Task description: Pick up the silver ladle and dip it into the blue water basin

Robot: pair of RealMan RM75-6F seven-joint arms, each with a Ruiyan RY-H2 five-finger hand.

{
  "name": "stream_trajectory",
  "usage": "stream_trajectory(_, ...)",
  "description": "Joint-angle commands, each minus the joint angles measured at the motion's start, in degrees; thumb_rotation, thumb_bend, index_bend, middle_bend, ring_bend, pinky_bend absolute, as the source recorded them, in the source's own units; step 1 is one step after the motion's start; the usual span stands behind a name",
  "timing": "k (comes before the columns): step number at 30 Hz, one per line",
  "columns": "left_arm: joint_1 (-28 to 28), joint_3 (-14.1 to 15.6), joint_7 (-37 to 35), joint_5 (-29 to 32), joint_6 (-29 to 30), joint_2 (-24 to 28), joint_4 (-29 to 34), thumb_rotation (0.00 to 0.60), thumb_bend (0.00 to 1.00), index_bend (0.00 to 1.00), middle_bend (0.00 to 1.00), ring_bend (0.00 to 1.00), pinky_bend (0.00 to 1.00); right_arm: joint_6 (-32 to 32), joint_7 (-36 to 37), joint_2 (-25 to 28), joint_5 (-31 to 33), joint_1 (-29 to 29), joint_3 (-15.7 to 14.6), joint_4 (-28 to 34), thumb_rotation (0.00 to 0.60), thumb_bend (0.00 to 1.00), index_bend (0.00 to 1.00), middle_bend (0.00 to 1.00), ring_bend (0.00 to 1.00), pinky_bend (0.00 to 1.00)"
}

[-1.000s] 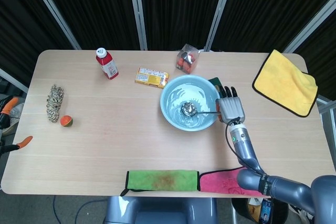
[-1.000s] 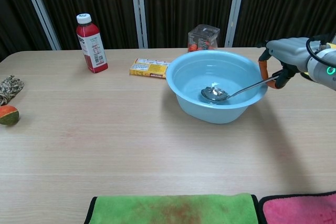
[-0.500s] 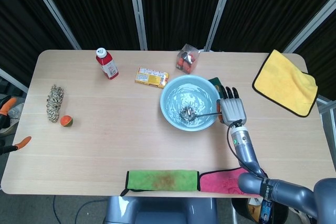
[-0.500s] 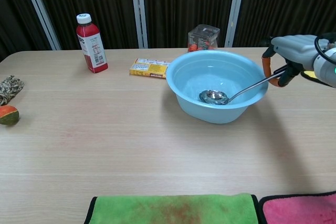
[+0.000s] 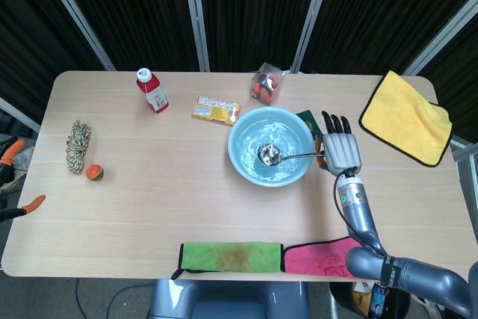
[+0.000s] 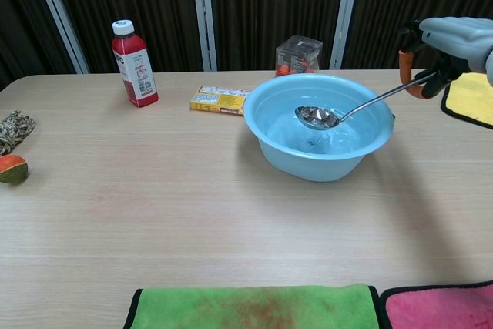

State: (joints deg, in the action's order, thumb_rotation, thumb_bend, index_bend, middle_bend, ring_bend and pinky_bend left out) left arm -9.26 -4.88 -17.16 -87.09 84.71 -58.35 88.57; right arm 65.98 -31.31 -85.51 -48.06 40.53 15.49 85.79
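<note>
The blue water basin (image 5: 240, 162) (image 6: 286, 156) stands right of the table's middle. My right hand (image 5: 341, 152) (image 6: 453, 37) holds the handle end of the silver ladle (image 5: 270, 156) (image 6: 317, 118) just past the basin's right rim. The ladle's bowl hangs inside the basin, lifted clear above the water in the chest view. The shaft slopes up to the right toward the hand. My left hand shows only at the left edge of the head view.
A red bottle (image 5: 152, 90), a yellow box (image 5: 216, 110) and a clear container (image 5: 267, 84) stand behind the basin. A yellow cloth (image 5: 407, 116) lies far right. Green (image 5: 231, 255) and pink (image 5: 319, 256) cloths lie along the front edge. A rope bundle (image 5: 78, 145) and small ball (image 5: 94, 172) sit left.
My right hand has risen, lifting the ladle's bowl from the basin's bottom up out of the water.
</note>
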Motion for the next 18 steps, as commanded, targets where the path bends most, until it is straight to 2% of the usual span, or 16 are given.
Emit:
stream_trajectory(1,-0.02,0.00,0.20,0.01,0.00,-0.07,0.04,0.579,0.18,0.00,0.00,0.00,0.00,0.62,0.25,0.94,-0.08,-0.31,0.57,1.19,0.600,0.46,0.69,0.00,0.00,0.00)
stream_trajectory(18,-0.12,0.07,1.07,-0.79,0.77,-0.57,0.16,0.578,0.18,0.00,0.00,0.00,0.00,1.75,-0.58,3.32,-0.39,-1.31,-0.05,4.12,0.600,0.46,0.69,0.00,0.00,0.00)
